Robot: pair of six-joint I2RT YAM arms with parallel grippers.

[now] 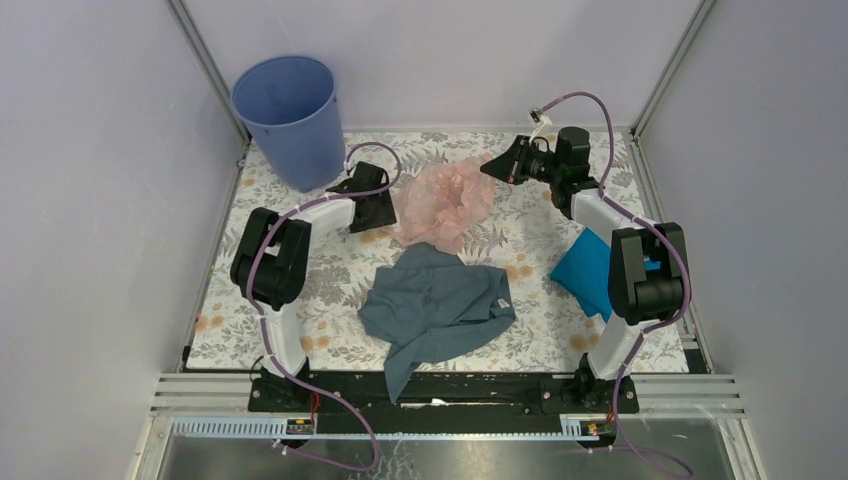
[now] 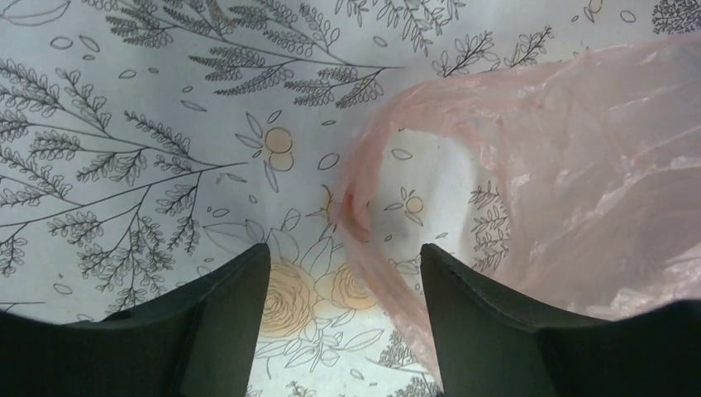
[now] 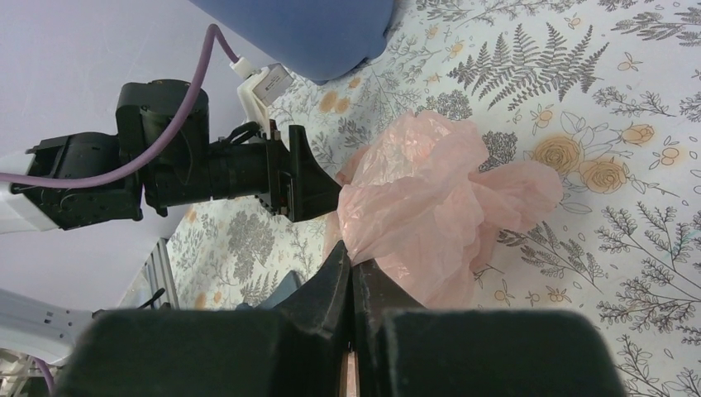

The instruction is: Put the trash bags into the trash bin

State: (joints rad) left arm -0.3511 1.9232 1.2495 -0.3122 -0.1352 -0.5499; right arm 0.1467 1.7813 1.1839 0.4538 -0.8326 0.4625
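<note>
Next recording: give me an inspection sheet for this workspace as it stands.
Surface: floral-print table cover, lying flat.
Job's things: pink trash bag crumpled mid-table; blue trash bin upright at far-left corner, bag not inside.
Clutter: grey-blue garment near the front; turquoise cloth partly hidden by the right arm.
Grippers: left gripper open at the bag's edge; right gripper shut on the bag.
Cables: purple cables along both arms.
Surroundings: pale walls, metal frame.
</note>
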